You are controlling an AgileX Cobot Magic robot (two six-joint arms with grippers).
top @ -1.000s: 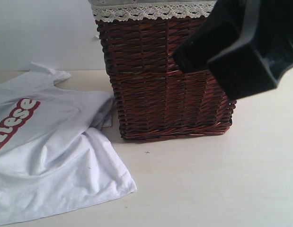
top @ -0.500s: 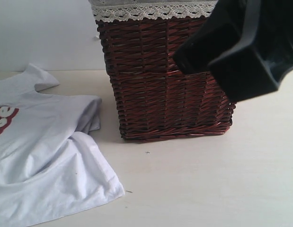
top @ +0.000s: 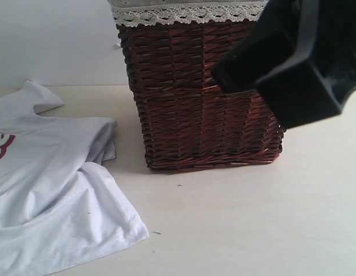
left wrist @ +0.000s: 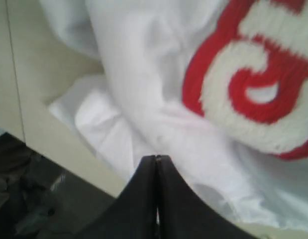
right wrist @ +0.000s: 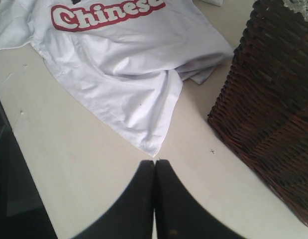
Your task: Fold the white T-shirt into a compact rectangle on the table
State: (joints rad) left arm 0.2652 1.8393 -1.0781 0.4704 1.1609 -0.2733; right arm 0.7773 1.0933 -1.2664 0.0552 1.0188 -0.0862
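the white t-shirt (top: 45, 190) lies rumpled on the table (top: 252, 230), beside the wicker basket (top: 201, 98). only the right wrist view reads its lettering (right wrist: 106, 12), "chinese". left hand (left wrist: 156, 157), pressed together, hangs at the cloth; right hand (right wrist: 154, 161), together too, over bare table.

The only text that can be read is on the T-shirt (right wrist: 129, 74). In the right wrist view the word "Chinese" (right wrist: 106, 12) runs across its chest in a rounded script with a capital C. The letters are fuzzy white with a thick red outline, and the last ones are clipped by the picture's edge. The left wrist view shows the same lettering very close: one rounded capital letter (left wrist: 253, 89), white within red, the "C". Part of a neighbour beside it is too cropped to read. In the exterior view only a scrap of lettering (top: 4, 146) shows where the shirt leaves the picture, red around white and not legible.
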